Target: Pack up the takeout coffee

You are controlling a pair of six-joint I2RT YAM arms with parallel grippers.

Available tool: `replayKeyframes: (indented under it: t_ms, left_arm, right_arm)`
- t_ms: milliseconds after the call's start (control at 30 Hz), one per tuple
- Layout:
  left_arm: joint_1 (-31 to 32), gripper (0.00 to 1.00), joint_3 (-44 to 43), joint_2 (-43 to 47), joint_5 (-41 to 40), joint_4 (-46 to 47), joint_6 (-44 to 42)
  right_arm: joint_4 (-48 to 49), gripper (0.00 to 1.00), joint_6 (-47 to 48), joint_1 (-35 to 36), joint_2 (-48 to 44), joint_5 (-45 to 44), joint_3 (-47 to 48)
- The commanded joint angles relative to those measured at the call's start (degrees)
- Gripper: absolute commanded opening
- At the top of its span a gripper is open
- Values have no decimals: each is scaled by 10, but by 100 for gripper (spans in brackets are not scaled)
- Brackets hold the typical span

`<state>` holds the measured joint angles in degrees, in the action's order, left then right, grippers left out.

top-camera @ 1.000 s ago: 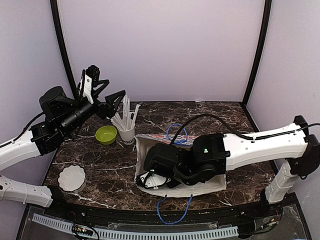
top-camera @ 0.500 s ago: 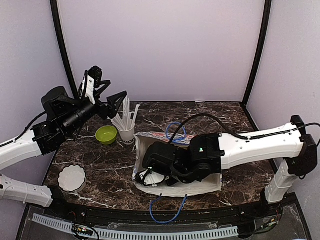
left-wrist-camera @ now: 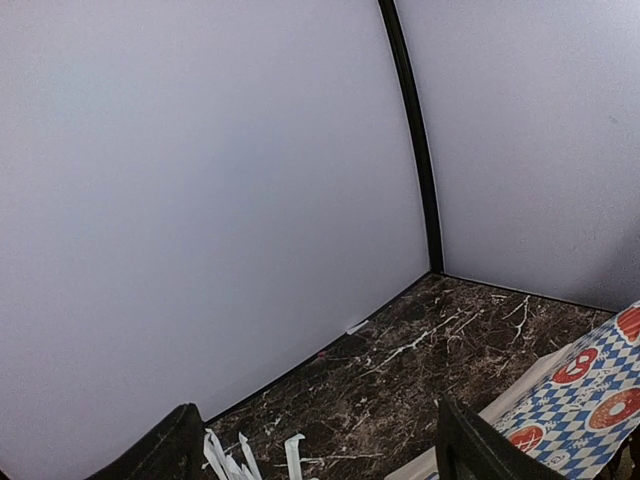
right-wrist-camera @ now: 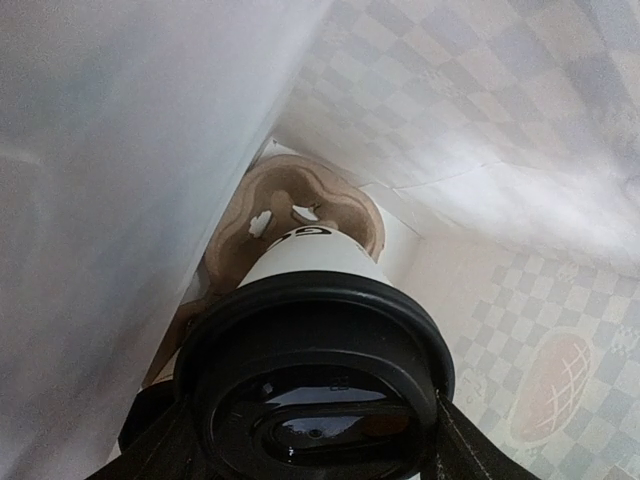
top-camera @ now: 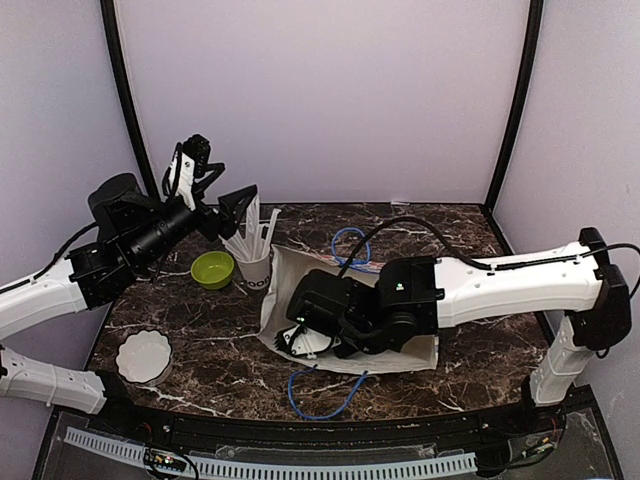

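Shifted since a second ago: paper bag (top-camera: 275,305) and right arm (top-camera: 500,285), both now further left and a little further from the near edge; the blue cord handle (top-camera: 320,395) trails over the near worktop (top-camera: 200,330).

Left arm (top-camera: 130,235): raised over the far left corner. Left jaws spread wide and empty, nothing between them but the back wall.

White fluted dish (top-camera: 143,357), green bowl (top-camera: 212,269), cup of straws (top-camera: 255,265): standing left of the bag, untouched.

Paper bag: standing open, mouth facing up, right arm reaching in.

Coffee cup (right-wrist-camera: 310,262): inside the bag, black lid (right-wrist-camera: 318,390) facing the wrist, lettered base pointing at the brown pulp carrier (right-wrist-camera: 345,200) deep in the bag. Whether the base already sits in a socket cannot be told. A second lidded cup shows partly beside this one.

Right jaws: partly closed on the cup, one finger each side just under the lid rim, cup centred between them.

Step in hand, as judged: seating this cup in the carrier.
- Keep the cup's axis in line with the socket and push base first.
- Let go only once the base is bedded.
- Draw straight back through the mouth, since the thin paper walls press close and could drag.
- Idle left jaws could steady the bag's mouth.
- Lid lies sideways; a gentle pace guards against leaks.
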<state>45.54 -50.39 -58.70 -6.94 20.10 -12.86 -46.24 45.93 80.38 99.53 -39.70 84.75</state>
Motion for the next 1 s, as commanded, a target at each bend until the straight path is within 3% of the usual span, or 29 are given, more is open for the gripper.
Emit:
replayKeyframes:
  t_ms: [0, 967]
  left_arm:
    - [2, 82, 6, 0, -4, 19, -4]
    - [1, 82, 7, -34, -10, 20, -11]
  right_arm:
    - [-1, 46, 1, -12, 4, -17, 18]
    - [22, 46, -2, -54, 46, 47, 35]
